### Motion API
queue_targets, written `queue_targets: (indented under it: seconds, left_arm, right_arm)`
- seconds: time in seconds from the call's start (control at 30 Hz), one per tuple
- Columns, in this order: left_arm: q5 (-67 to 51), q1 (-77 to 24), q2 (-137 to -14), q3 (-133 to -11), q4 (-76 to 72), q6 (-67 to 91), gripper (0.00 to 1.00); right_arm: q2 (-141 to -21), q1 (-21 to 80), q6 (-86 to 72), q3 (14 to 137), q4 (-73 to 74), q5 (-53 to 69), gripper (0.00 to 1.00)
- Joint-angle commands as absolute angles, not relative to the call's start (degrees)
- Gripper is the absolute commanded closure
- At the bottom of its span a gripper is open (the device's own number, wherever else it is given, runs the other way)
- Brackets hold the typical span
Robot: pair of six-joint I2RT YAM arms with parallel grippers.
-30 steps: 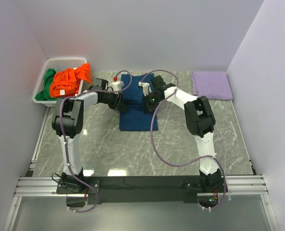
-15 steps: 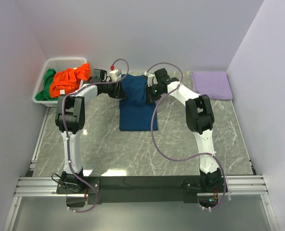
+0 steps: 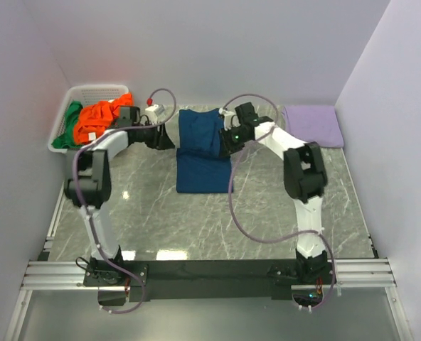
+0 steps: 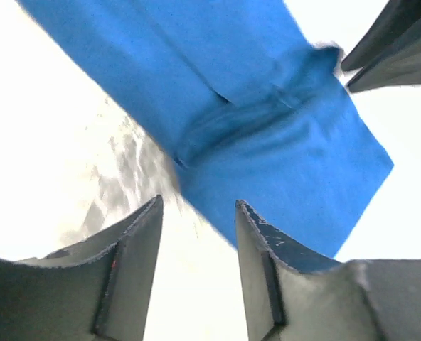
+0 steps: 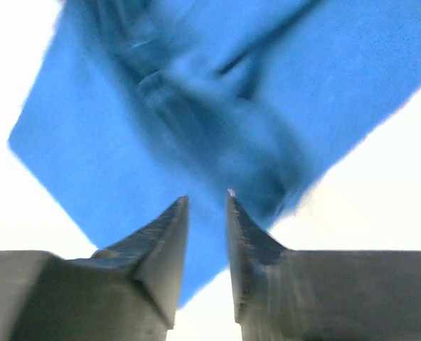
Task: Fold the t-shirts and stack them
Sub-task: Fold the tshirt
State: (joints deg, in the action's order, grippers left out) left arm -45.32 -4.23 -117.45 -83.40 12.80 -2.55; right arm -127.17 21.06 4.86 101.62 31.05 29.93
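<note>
The navy blue t-shirt (image 3: pixel 203 170) lies folded at mid-table, with a raised fold (image 3: pixel 202 131) across its middle. It fills the left wrist view (image 4: pixel 267 121) and the right wrist view (image 5: pixel 217 92). My left gripper (image 3: pixel 166 139) is open and empty just left of the shirt, its jaws (image 4: pixel 196 204) holding no cloth. My right gripper (image 3: pixel 228 139) is at the shirt's right edge, its jaws (image 5: pixel 207 197) a little apart with the cloth just beyond the tips. The orange t-shirt (image 3: pixel 100 117) and the green t-shirt (image 3: pixel 71 117) lie in the basket.
The white slotted basket (image 3: pixel 89 92) stands at the back left against the wall. A folded purple cloth (image 3: pixel 311 125) lies at the back right. Grey marbled table (image 3: pixel 196 220) stretches toward the arm bases.
Both grippers lifted the shirt's middle and carried it toward the back, leaving a fold. The left gripper has let go and drawn away to the left; the right has opened slightly.
</note>
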Motion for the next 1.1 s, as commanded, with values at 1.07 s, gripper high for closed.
queue_targets:
  seconds: [1.07]
  left_arm:
    - [-33.14, -22.94, -86.13, -39.02, 0.44, -72.86, 0.45]
  right_arm:
    - [-94.04, 40.43, 52.73, 49.92, 2.99, 3.69, 0.56]
